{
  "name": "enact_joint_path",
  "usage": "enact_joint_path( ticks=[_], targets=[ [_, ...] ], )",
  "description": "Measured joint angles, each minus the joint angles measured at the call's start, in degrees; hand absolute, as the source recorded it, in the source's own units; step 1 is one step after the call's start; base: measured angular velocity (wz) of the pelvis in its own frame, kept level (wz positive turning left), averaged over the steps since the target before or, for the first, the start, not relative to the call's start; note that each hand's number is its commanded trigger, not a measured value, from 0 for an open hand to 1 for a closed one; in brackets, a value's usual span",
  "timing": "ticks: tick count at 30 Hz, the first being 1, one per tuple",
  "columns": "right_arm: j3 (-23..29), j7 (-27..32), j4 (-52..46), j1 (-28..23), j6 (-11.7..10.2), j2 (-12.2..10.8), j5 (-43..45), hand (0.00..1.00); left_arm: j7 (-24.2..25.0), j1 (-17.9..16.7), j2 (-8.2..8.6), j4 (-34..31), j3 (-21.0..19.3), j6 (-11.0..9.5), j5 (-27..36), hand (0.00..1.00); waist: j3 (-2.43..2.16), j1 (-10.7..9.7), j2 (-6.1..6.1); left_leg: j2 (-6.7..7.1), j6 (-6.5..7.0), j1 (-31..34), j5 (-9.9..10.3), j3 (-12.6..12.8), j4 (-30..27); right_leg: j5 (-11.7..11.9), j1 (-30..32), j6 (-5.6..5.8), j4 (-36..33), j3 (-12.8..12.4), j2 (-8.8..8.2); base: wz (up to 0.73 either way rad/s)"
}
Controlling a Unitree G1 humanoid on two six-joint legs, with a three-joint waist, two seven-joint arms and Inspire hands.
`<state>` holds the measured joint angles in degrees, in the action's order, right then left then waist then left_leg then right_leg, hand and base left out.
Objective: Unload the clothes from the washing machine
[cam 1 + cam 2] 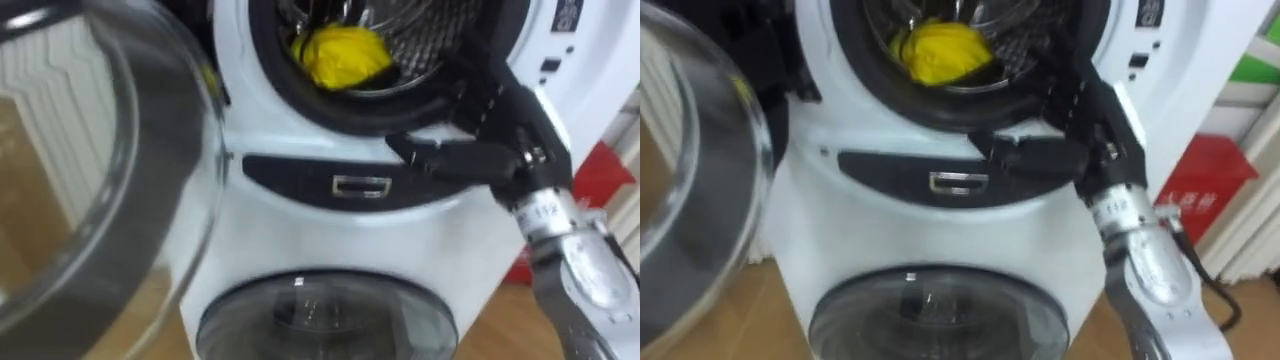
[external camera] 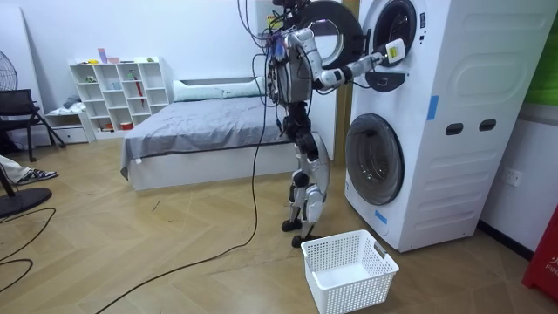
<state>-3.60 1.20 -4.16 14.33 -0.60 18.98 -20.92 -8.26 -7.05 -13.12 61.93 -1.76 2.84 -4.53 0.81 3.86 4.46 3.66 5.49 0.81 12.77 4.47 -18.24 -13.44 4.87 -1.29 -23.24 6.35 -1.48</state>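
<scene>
Sitting in the upper washing machine's (image 1: 300, 215) ribbed metal drum (image 1: 410, 45), a crumpled yellow cloth (image 1: 340, 55) lies at its front. Black right hand (image 1: 485, 140) rests at the dark door rim (image 1: 330, 112), fingers stretched, grasping nothing, apart from the cloth. Round glass door (image 1: 100, 180) hangs open. White lattice basket (image 2: 357, 292) stands on the floor.

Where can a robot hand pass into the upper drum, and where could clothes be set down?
Free: bare drum metal between the yellow cloth and the opening's right side; the white basket on the floor by the machine looks empty. Crowded: the opening's lower right, where the right robot hand sits, and the left, bordered by the open door.
</scene>
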Motion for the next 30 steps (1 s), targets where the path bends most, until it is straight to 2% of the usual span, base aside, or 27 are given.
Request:
enact_joint_path(
  ticks=[1,3,6,9,11,14,18,23,25,26,28,30],
  targets=[
    [0.36,0.15,0.01,0.02,0.13,0.13,0.02,0.00,-0.06,-1.63,0.02,-0.08,0.08,0.07,-0.39,0.00,-0.22,0.02,-0.34,-0.18,-0.13,-0.30,-0.08,-0.27,0.03,0.84,-0.93,-0.29,1.32,0.82,0.11,0.23],
    [0.42,-0.05,0.01,0.03,-0.09,0.57,-0.37,0.00,-0.07,-4.70,-0.23,0.26,-0.08,0.33,-0.76,0.00,-0.30,-0.15,-1.08,-0.61,-0.44,-0.33,-0.30,-0.74,0.40,1.84,-1.95,-0.99,3.16,2.43,0.15,0.15],
    [0.69,-0.02,-0.01,0.04,-0.09,0.75,-0.58,0.00,0.23,-7.00,-0.51,1.90,-0.38,0.66,-0.75,0.00,-0.32,-0.25,-1.24,-0.71,-0.76,0.23,-0.61,-1.64,0.54,2.34,-1.93,-1.08,3.92,3.37,0.20,0.17],
    [0.39,-0.63,-0.18,0.04,-0.06,0.73,-2.88,0.00,1.59,-6.89,-0.49,2.48,-0.49,0.65,-0.78,0.00,-0.35,0.25,-1.39,-1.14,-1.31,0.84,-1.00,-1.82,0.62,3.02,-1.76,-1.76,5.15,3.87,0.58,0.06],
    [0.37,-0.79,-0.18,0.11,0.05,0.72,-2.95,0.00,2.51,-6.21,-0.49,2.40,-0.53,0.71,-0.90,0.00,-0.45,1.34,-1.52,-1.67,-1.71,1.05,-1.19,-1.70,0.80,4.11,-2.28,-2.13,6.72,3.92,1.21,-0.08],
    [0.16,-1.56,-0.25,0.11,0.07,0.51,-2.92,0.00,2.87,-5.59,-0.34,2.27,-0.65,0.93,-2.19,0.00,-0.54,2.38,-1.49,-2.11,-2.27,0.44,-1.76,-1.32,2.11,5.45,-2.86,-2.28,8.62,3.15,2.06,-0.15],
    [-0.42,-2.38,-0.88,0.11,0.07,0.52,-3.31,0.00,3.06,-4.75,0.05,2.17,-0.76,0.93,-2.39,0.00,-0.67,2.74,-1.28,-2.20,-2.52,-0.57,-3.08,-1.02,4.60,5.81,-2.96,-2.69,9.43,2.85,2.28,-0.06],
    [-2.90,-4.56,-5.14,0.45,0.83,-0.05,-3.33,0.00,3.47,-3.68,1.03,1.56,-0.80,0.92,-2.62,0.00,-0.97,3.42,-0.61,-3.08,-3.43,0.08,-3.51,0.04,5.17,5.99,-1.69,-3.81,9.58,1.91,3.20,-0.12],
    [-4.73,-5.94,-7.97,3.65,0.84,-0.68,-4.37,0.00,3.29,-3.46,1.21,0.75,-0.78,0.71,-2.69,0.00,-1.20,4.28,-0.17,-3.52,-3.92,0.15,-3.51,0.06,5.53,6.22,-1.81,-4.43,10.37,1.98,3.71,0.02],
    [-5.99,-6.42,-8.33,6.37,0.82,-0.67,-6.22,0.00,2.62,-3.19,1.20,0.80,-0.78,0.71,-2.68,0.00,-1.33,4.56,0.11,-3.73,-4.11,-0.30,-3.48,0.08,5.68,6.55,-2.18,-5.09,10.75,2.21,3.88,0.06],
    [-7.70,-7.42,-8.73,9.73,0.82,-0.67,-7.65,0.00,1.76,-2.94,1.13,1.46,-0.82,0.70,-2.70,0.00,-1.54,5.46,0.56,-3.97,-4.45,-1.00,-3.27,-0.06,5.76,6.57,-3.01,-5.53,11.45,2.40,4.15,0.06],
    [-9.43,-8.12,-11.17,10.51,0.82,-0.79,-8.09,0.00,1.27,-3.55,0.99,1.70,-0.81,0.69,-2.69,0.00,-1.40,6.44,0.91,-4.21,-4.73,-1.63,-2.99,-0.45,6.33,6.57,-4.47,-5.70,12.75,2.77,4.45,0.12]
  ],
)
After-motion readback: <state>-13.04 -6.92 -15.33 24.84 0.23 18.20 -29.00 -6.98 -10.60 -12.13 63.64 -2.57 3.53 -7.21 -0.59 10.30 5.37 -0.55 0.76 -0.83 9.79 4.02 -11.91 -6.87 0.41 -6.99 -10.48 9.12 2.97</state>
